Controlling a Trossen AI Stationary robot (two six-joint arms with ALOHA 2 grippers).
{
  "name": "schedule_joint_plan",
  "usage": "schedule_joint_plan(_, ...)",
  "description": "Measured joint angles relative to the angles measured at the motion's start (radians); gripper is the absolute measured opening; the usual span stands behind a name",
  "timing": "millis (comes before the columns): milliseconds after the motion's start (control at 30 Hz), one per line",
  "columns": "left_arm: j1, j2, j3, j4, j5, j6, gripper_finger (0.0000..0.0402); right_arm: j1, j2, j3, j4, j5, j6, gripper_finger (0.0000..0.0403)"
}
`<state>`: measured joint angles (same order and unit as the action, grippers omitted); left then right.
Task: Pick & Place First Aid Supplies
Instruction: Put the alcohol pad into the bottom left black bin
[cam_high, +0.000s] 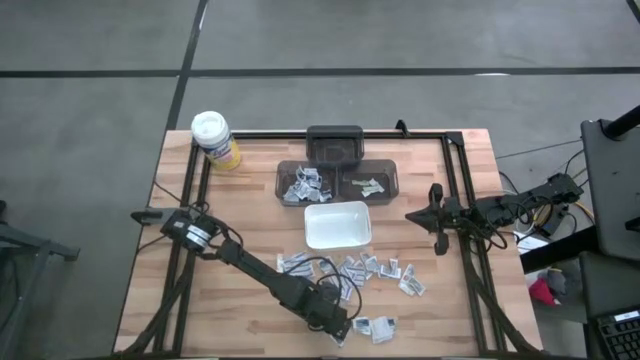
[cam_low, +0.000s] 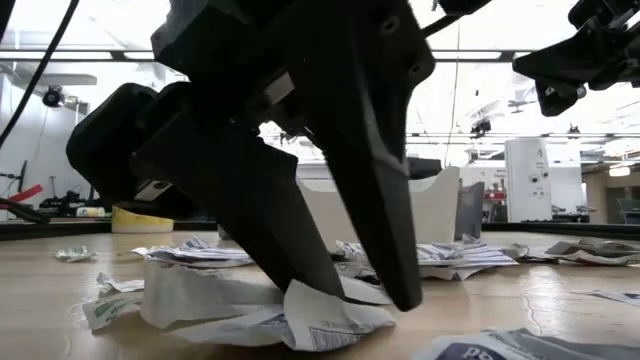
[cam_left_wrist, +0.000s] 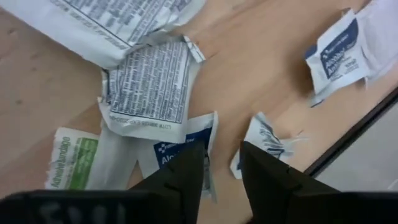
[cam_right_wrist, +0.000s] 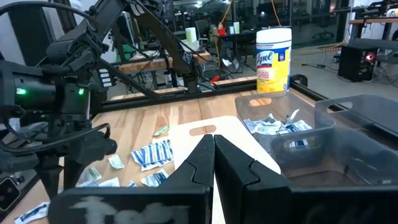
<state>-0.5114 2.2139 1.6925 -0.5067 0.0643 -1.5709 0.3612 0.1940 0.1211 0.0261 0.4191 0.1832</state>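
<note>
At the near edge of the pale wooden bench, the left hand is down among a small cluster of flat sealed packets, white and grey with bluish print. In the left wrist view its two dark fingers stand part-way apart, straddling the corner of one blue-and-white packet, whose body runs away from the hand and slightly to one side rather than squarely between the tips. Whether the fingers already press the packet I cannot tell; the low view shows the tips resting on crumpled paper at bench level. A green-printed packet lies just beside it, and a larger text-printed packet overlaps it from beyond, so a closing pinch could catch more than one.

Farther in, more packets are strewn across the middle of the bench, then a white rectangular tray, then a clear two-compartment bin already holding some packets, with a yellow canister with white lid at the far left corner.

The right hand, fingers pressed together and empty, hovers near the right edge, well apart from the cluster; the left arm is plainly the nearer one for this pick.
</note>
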Motion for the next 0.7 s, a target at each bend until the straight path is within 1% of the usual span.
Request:
schedule_joint_plan(200, 0.001, 0.0, -0.008, -0.007, -0.018, 0.001, 0.0086, 0.0, 0.0, 0.0, 0.0, 0.0, 0.0, 0.0008)
schedule_joint_plan(467, 0.001, 0.001, -0.008, -0.003, -0.05, 0.002, 0.0012, 0.0, 0.011, 0.0, 0.0, 0.001, 0.0, 0.0008)
schedule_joint_plan(533, 0.001, 0.001, -0.008, 0.0, -0.051, 0.002, 0.0004, 0.0, 0.013, 0.0, -0.001, 0.0, 0.0, 0.0008)
schedule_joint_plan(700, 0.002, -0.008, -0.008, 0.002, -0.049, 0.004, 0.0001, 0.0, 0.012, 0.0, -0.017, 0.001, 0.0, 0.0008)
